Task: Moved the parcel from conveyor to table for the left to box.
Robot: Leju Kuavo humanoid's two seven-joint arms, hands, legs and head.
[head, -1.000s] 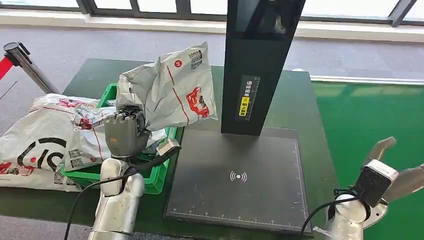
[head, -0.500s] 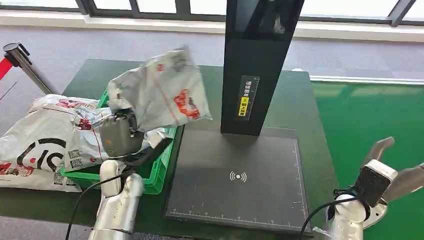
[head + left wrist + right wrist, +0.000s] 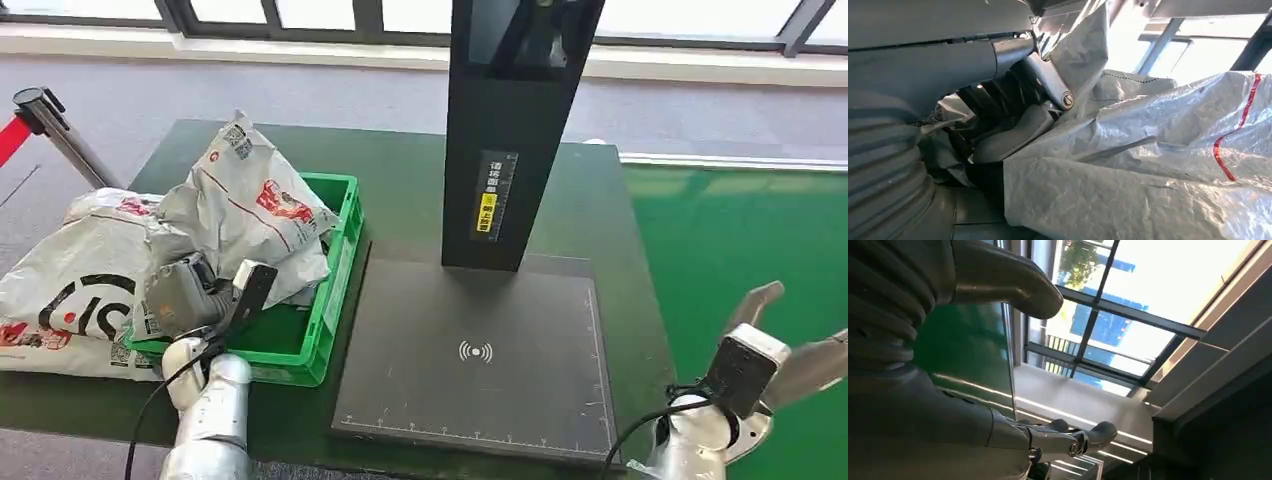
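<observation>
left hand (image 3: 185, 295) has the parcel (image 3: 250, 215) over the green crate (image 3: 335, 270); wrist cam shows fingers (image 3: 1013, 135) gripping the bag, right hand (image 3: 775, 345) spread, holding nothing

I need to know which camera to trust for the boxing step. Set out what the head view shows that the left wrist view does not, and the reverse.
Head view alone: the green crate on the dark green table, the black scanner pad and its column, more grey parcels left of the crate, and the right hand, open, holding nothing.
Left wrist view alone: the left hand's fingers up close, closed on crinkled plastic.
Both: the grey parcel with red print, held by the left hand.
</observation>
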